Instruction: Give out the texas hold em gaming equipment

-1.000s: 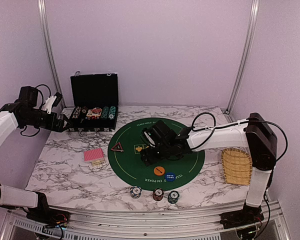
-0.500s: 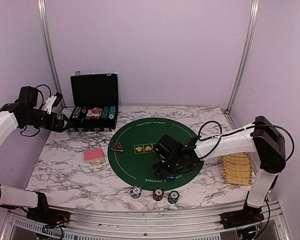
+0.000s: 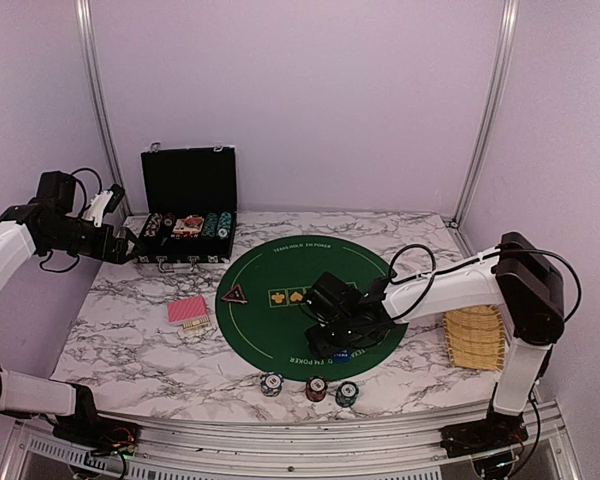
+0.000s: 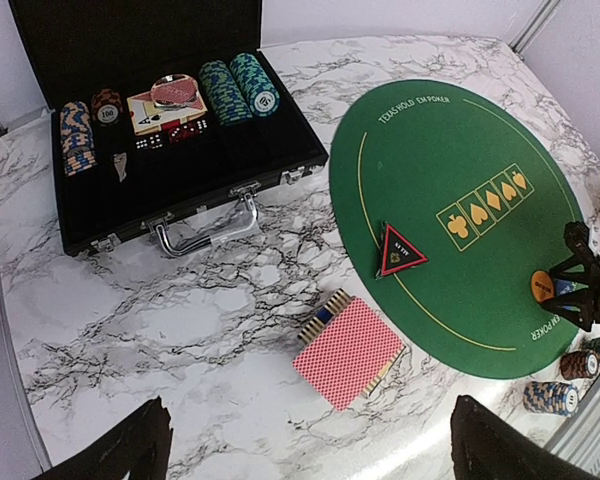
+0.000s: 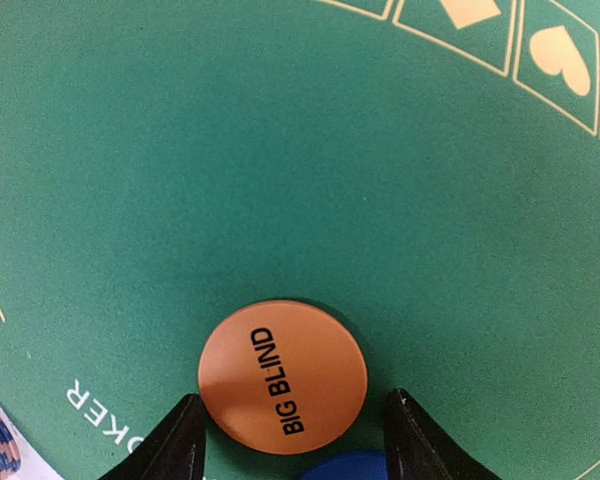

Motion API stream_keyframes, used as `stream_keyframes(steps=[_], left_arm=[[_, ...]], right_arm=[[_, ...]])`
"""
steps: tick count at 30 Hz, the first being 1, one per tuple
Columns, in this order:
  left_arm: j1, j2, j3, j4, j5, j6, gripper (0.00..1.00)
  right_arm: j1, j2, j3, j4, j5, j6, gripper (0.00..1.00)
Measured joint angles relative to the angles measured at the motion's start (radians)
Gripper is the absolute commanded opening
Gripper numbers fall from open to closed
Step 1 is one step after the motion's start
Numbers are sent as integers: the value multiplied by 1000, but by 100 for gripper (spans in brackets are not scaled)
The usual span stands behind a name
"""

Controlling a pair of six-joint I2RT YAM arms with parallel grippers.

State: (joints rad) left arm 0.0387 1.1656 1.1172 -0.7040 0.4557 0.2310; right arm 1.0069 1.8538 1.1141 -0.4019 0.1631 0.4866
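Black right gripper (image 5: 292, 415) has dropped from mid-mat to the near edge. Its jaws are narrowing either side of the orange button (image 5: 282, 375) but aren't clamped yet. The blue button (image 5: 345, 468) sits just beside it on the mat (image 5: 230, 150). Guessing the big blind gets handed out next. Left gripper (image 4: 310, 445) hangs released near the case (image 4: 160, 150).
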Motion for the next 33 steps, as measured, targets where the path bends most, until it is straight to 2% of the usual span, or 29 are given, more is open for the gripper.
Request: stream_keyframes(steps=[6,14,22,28,33], left_arm=[[0,0,0,-6,0,3,99],[0,0,0,-8,0,7,99],[0,-4,0,-15,-3,20,99],[0,-6,0,-25,-10,25,99],[0,-8,0,-27,-11,29,99]], right_arm=[[0,20,23,1,16,0,44],[-17,45,57,20,25,-7,42],[-69,87,113,19,52,-35,62],[-41,74,103,19,68,-38,70],[15,45,68,20,70,-17,70]])
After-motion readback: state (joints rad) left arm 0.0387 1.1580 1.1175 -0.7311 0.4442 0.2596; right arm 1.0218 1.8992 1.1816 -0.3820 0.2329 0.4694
